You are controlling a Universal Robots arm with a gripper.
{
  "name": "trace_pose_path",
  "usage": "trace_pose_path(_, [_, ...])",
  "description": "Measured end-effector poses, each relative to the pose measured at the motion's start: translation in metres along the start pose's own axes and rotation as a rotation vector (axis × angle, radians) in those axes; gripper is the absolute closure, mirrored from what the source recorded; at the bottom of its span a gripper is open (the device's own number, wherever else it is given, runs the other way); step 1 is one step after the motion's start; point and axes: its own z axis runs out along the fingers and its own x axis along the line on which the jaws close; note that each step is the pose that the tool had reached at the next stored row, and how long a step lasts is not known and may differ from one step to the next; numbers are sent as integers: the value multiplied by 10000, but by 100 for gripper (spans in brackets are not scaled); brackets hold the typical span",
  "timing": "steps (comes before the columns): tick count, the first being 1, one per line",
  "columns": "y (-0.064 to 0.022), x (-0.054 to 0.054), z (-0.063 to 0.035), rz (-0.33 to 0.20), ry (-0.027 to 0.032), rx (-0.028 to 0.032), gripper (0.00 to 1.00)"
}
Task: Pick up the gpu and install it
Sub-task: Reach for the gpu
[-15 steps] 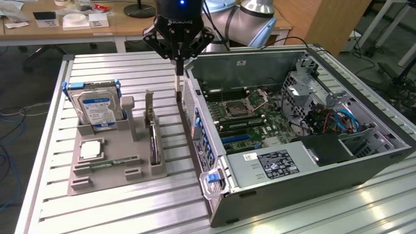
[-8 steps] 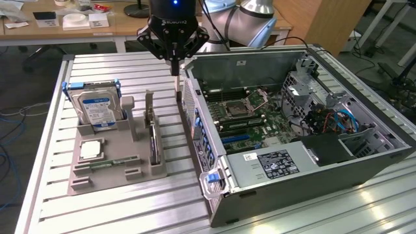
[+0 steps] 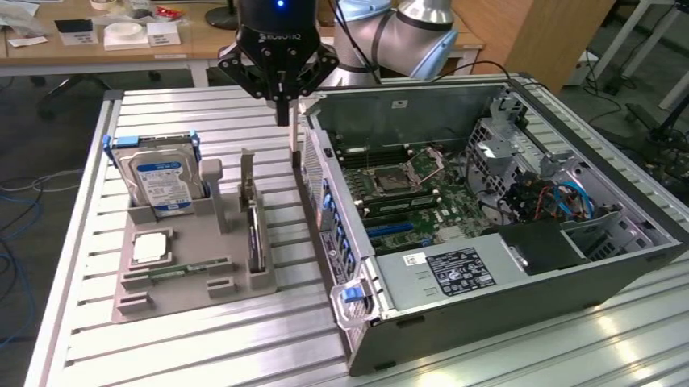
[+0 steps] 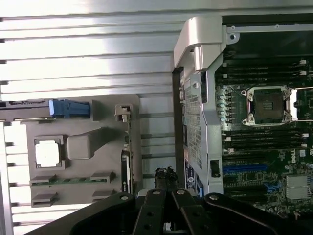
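The gpu (image 3: 254, 234) stands on its long edge in a slot of the grey tray (image 3: 177, 302), on the side of the tray nearest the open computer case (image 3: 517, 310). In the wrist view the gpu (image 4: 125, 169) appears as a thin strip along that same side of the tray (image 4: 80, 147), with its metal bracket end upward in the slot. A hard drive (image 3: 161, 181), a processor chip (image 3: 151, 248) and a memory stick (image 3: 177, 270) are also held in the tray, which lies on the ribbed table (image 3: 161, 113).

The pincer (image 3: 282, 119) is fully closed and nothing is gripped in it. It hangs to the side of the tray, over the gap between the tray and the case, clear of the card.

The card is judged to be stiff and fairly light, yet fragile, with bare components on one face and contacts along the lower edge. A hold across its thin section is judged best, on the upper edge near the middle of its length, where the cooler block gives solid backing. A grip near one end is likely to tilt the card in its slot.
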Motion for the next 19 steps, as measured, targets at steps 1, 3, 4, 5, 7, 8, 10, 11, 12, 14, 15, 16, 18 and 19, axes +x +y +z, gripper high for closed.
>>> trace_pose_path(1, [-1, 12, 0, 0, 0, 0, 89])
trace_pose_path(3, [-3, 37, -1, 0, 0, 0, 89])
trace_pose_path(4, [-5, 48, -1, 0, 0, 0, 89])
trace_pose_path(5, [-6, 62, -2, 0, 0, 0, 89])
trace_pose_path(7, [-9, 85, -2, 0, 0, 0, 89])
trace_pose_path(8, [-11, 97, -3, 0, 0, 0, 89])
trace_pose_path(10, [-15, 126, -3, 0, 0, 0, 89])
trace_pose_path(11, [-17, 141, -3, 0, 0, 0, 89])
trace_pose_path(12, [-19, 158, -4, 1, 0, 0, 89])
trace_pose_path(14, [-23, 188, -5, 0, 0, 0, 89])
trace_pose_path(15, [-25, 202, -5, 0, 0, 0, 89])
trace_pose_path(16, [-27, 217, -6, 0, 0, 0, 89])
trace_pose_path(18, [-32, 246, -6, 0, 0, 0, 89])
trace_pose_path(19, [-34, 260, -7, 0, 0, 0, 89])
